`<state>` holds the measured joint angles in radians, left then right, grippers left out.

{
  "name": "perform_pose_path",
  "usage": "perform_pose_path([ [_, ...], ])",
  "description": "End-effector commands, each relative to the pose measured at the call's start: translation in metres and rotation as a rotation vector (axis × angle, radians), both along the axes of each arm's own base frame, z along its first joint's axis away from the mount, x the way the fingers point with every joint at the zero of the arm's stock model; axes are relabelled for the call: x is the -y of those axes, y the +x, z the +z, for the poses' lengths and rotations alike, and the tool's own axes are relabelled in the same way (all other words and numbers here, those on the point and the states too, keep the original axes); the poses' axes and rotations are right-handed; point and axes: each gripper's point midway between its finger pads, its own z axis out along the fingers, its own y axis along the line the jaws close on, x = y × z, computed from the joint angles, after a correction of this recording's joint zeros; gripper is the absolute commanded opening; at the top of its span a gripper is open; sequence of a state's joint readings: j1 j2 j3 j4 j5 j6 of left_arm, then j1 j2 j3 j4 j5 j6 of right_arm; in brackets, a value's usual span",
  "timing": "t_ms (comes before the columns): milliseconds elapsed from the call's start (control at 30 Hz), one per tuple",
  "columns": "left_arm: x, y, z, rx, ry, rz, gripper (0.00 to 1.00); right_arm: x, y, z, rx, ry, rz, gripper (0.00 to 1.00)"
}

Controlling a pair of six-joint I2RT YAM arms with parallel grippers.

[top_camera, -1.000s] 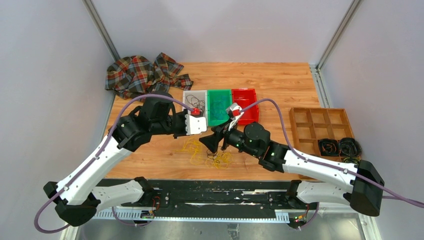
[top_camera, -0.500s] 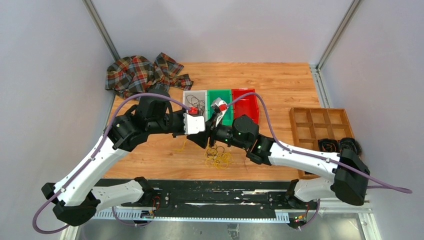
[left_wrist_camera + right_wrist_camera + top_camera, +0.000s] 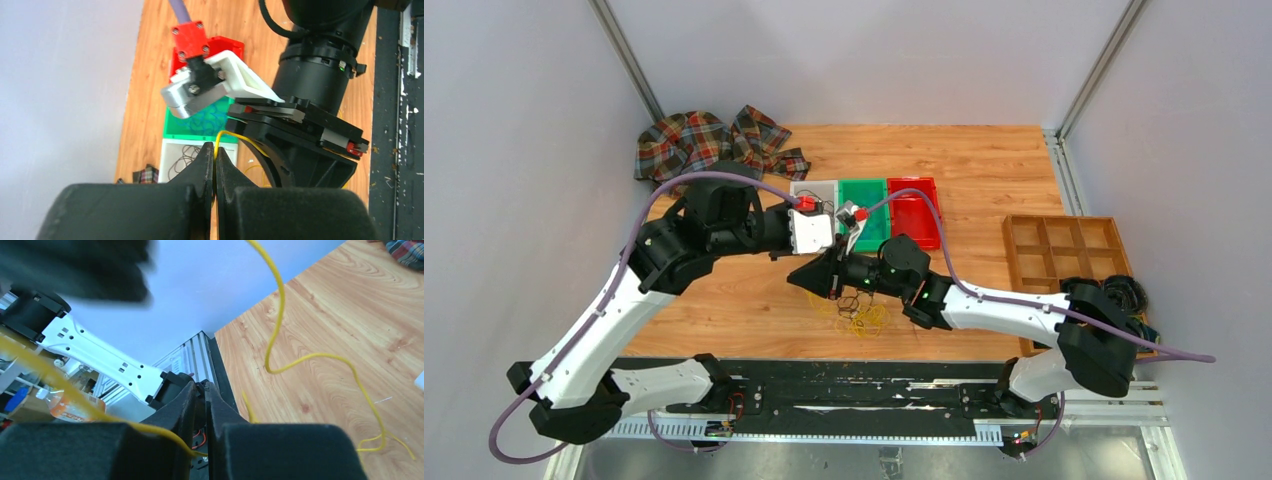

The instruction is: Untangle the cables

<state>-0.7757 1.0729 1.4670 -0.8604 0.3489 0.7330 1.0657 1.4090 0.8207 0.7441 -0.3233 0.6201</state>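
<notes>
We are drawing one strand free: left gripper (image 3: 215,156) and right gripper (image 3: 204,390) both pinch a yellow cable (image 3: 239,137) above the tangled cables (image 3: 860,318) on the bench (image 3: 984,170). Next, we judge, comes a gentle pull apart.

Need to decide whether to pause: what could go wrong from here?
The left gripper and right gripper pinch a yellow cable almost touching each other, so they could collide. The cable seems to trail toward the cable pile; pulling apart may drag it or tighten a knot.

Left hand (image 3: 215,149); right hand (image 3: 204,386); both clamped
</notes>
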Motion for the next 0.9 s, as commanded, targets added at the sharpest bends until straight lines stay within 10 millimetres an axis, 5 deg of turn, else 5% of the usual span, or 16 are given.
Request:
perform_pose_path([
  [0,0.000,0.004,0.034,0.075,-0.052,0.014,0.00,0.004,0.001,-0.003,-0.028,0.034,-0.004,0.11],
  [867,-0.031,0.030,0.183,0.480,-0.172,0.179,0.01,0.036,0.018,-0.128,-0.078,-0.267,-0.169,0.11],
])
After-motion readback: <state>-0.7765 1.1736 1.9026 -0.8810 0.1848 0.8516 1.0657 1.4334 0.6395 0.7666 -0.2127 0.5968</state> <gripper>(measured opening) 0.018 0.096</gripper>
